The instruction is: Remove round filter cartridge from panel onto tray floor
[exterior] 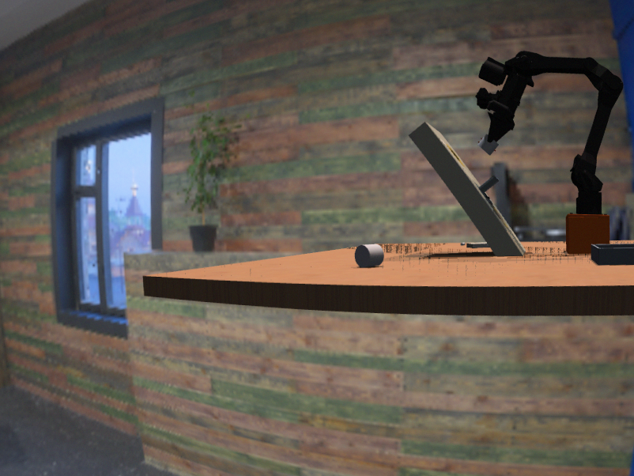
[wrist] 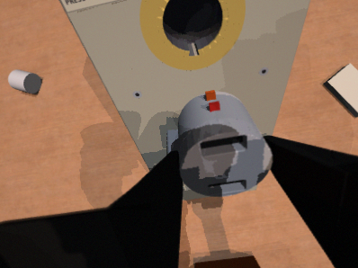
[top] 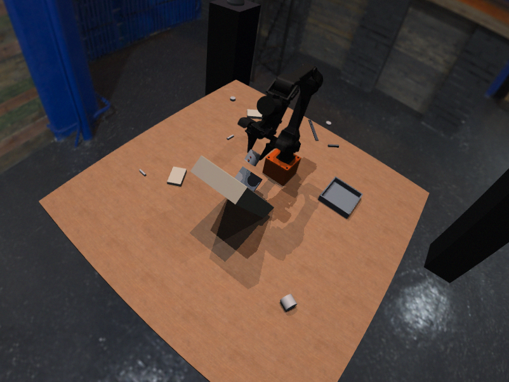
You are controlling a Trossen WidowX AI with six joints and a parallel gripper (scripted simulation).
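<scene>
The round grey filter cartridge (top: 252, 157) (exterior: 488, 145) (wrist: 220, 121) is in the air, off the service panel (top: 219, 178) (exterior: 453, 187) (wrist: 112, 48). My gripper (top: 255, 155) (exterior: 492, 139) (wrist: 219, 151) is shut on its sides. Its slotted face points to the wrist camera; an orange and a red mark show on its side. In the wrist view the panel's round socket (wrist: 192, 21) is empty and dark inside a yellow ring. The shallow grey tray (top: 332, 206) (exterior: 612, 256) stands beyond the orange arm base, right of the panel in the top view.
A small shelf (top: 246, 177) (exterior: 488, 184) juts from the tilted panel, below the cartridge. A loose grey cylinder (top: 288, 302) (exterior: 369, 255) (wrist: 24, 81) lies on the table behind the panel. A pale block (top: 176, 176) (wrist: 348, 88) lies beside the panel. Several small bars lie farther back.
</scene>
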